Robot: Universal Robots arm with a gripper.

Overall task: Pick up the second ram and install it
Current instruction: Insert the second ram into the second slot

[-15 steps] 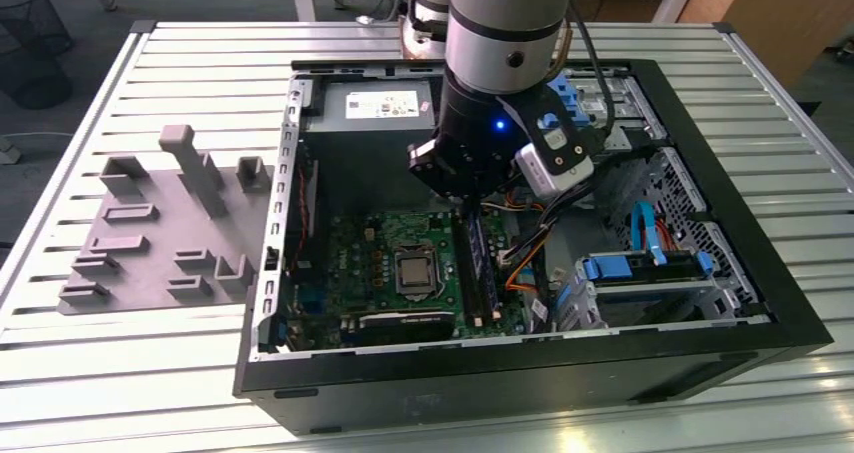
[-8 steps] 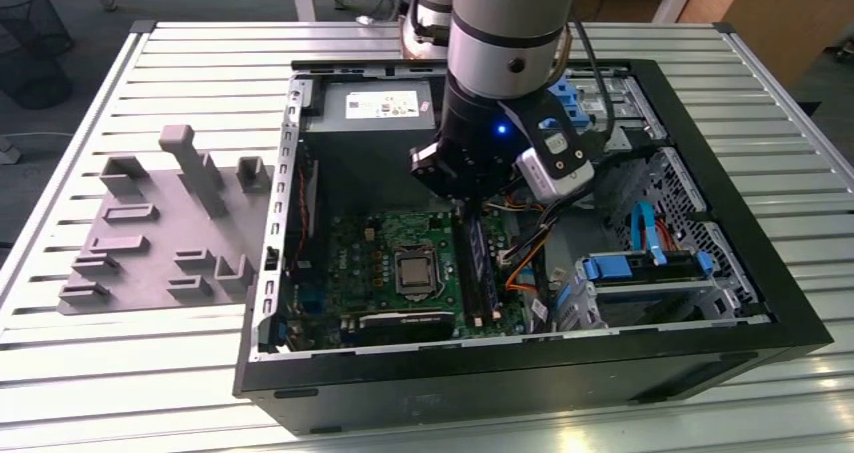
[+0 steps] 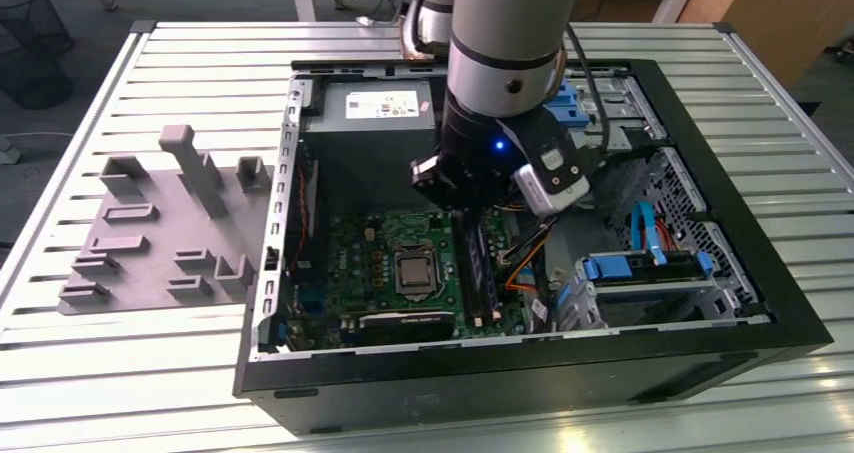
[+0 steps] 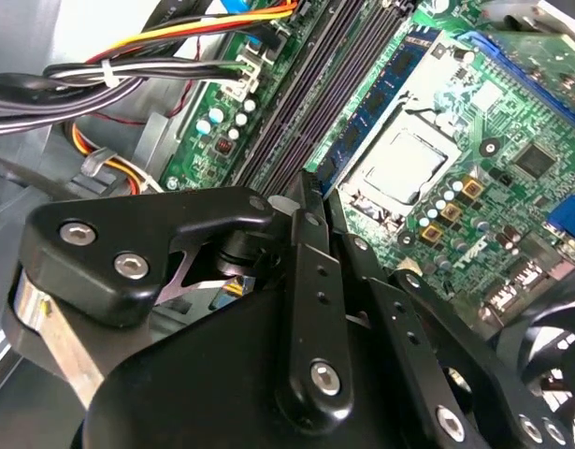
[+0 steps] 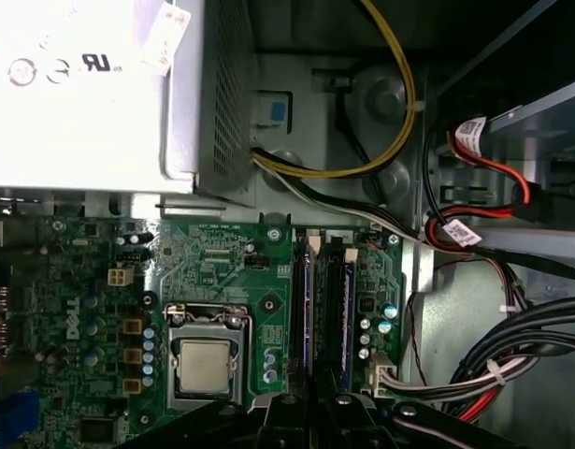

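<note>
While lowered into the open computer case, gripper sits over the memory slots beside the processor on the green motherboard. Fingers together, tips at a slot. Blue memory stick stands in its slot.

an open black computer case lies on a slatted metal desk. inside, a green motherboard carries a bare processor, beside a grey power supply. a grey fixture tray sits toward the exterior view's left.
</note>
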